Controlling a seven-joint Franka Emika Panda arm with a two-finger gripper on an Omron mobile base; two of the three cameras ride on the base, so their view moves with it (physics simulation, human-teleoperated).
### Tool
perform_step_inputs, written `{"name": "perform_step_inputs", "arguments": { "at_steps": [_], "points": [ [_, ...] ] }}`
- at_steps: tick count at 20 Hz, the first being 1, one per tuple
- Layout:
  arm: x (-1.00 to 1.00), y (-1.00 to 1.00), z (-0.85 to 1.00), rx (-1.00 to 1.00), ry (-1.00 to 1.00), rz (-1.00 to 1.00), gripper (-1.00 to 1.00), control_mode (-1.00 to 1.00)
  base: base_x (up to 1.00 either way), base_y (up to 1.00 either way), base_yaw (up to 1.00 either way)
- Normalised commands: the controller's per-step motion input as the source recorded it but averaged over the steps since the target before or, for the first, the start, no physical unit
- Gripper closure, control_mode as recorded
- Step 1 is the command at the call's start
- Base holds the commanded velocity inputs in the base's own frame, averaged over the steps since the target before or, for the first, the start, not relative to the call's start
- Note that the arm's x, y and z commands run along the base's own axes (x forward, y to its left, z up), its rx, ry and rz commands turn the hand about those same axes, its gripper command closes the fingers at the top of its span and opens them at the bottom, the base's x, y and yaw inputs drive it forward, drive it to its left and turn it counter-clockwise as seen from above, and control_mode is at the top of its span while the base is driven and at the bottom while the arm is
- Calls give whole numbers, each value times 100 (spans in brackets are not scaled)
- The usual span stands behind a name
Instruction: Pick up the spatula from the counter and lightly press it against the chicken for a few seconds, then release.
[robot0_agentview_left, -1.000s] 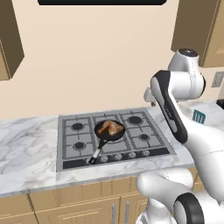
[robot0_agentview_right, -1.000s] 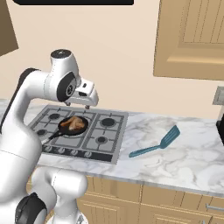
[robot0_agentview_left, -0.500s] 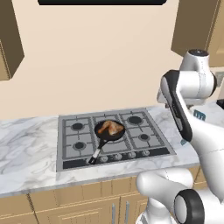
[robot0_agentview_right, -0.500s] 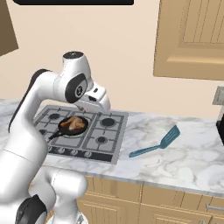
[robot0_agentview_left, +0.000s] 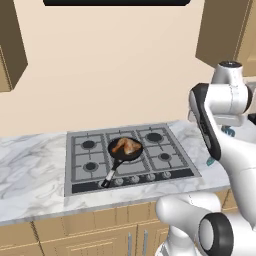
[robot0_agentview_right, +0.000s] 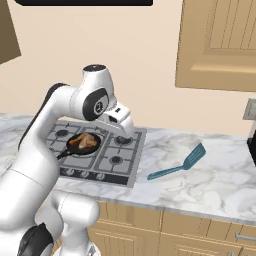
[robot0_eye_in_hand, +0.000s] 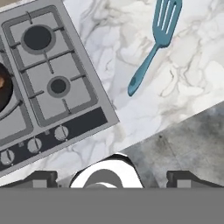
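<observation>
The arm (robot0_agentview_right: 47, 125) is seen arched up from the base to a high joint. From there the wrist is turned forward and down. The hand (robot0_agentview_right: 126, 131) is held in the air above the right rear part of the stove (robot0_agentview_right: 117, 160), pointed down at a slant towards the counter (robot0_agentview_right: 210, 180).

In the hand view the two dark tips of the hand (robot0_eye_in_hand: 113, 176) are set far apart at the lower corners, and nothing is gripped between them: the hand is released and empty.

The blue spatula (robot0_agentview_right: 181, 163) is laid flat on the marble counter to the right of the stove, apart from its edge and well apart from the hand. Its handle end is turned towards the stove and its slotted blade away from it. In the hand view the spatula (robot0_eye_in_hand: 153, 48) is found in the upper right, beside the stove's (robot0_eye_in_hand: 57, 87) right burners.

The chicken (robot0_agentview_right: 86, 141) is held in a black pan (robot0_agentview_right: 75, 150) on the stove.
</observation>
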Motion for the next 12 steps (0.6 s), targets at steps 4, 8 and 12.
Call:
{"name": "perform_step_inputs", "arguments": {
  "at_steps": [4, 8, 12],
  "points": [
    [-1, -30, -42, -4, 0, -7, -100, -100, 0, 0, 0],
    [0, -37, -23, -2, 0, -10, -100, -100, 0, 0, 0],
    [0, -44, -26, -1, 0, -11, -100, -100, 0, 0, 0]
  ]
}}
